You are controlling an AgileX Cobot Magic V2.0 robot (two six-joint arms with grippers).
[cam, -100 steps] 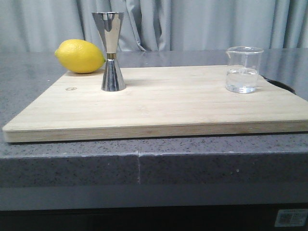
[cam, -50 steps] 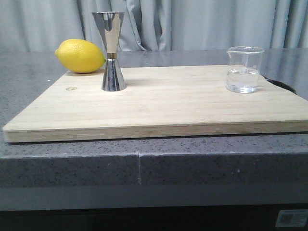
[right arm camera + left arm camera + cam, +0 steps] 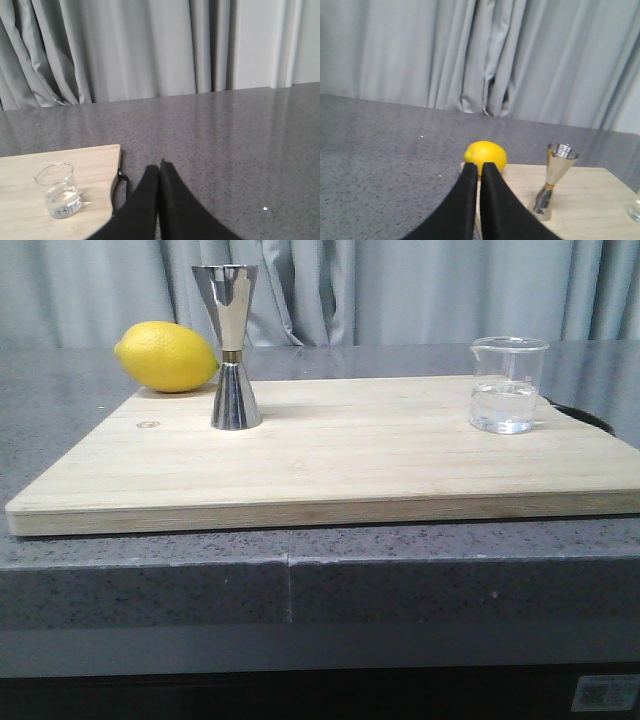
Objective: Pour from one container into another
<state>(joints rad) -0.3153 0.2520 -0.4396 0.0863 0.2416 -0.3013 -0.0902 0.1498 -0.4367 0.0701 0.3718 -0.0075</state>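
A pale bamboo cutting board (image 3: 330, 455) with a smooth, fine-grained face is seen lying on a speckled grey stone desk (image 3: 300, 585), with pleated grey curtains (image 3: 400, 290) behind. At the board's left rear stands a polished steel jigger (image 3: 230, 348), hourglass-shaped, with a thin gold band at its waist; a dimpled yellow lemon (image 3: 166, 357) is set just beside it at upper left. At right, well apart, a small clear glass beaker (image 3: 508, 384) with a pouring lip is shown upright, holding some clear liquid. Both black grippers, left gripper (image 3: 479, 167) and right gripper (image 3: 159, 167), are pictured with fingers pressed together, holding nothing.
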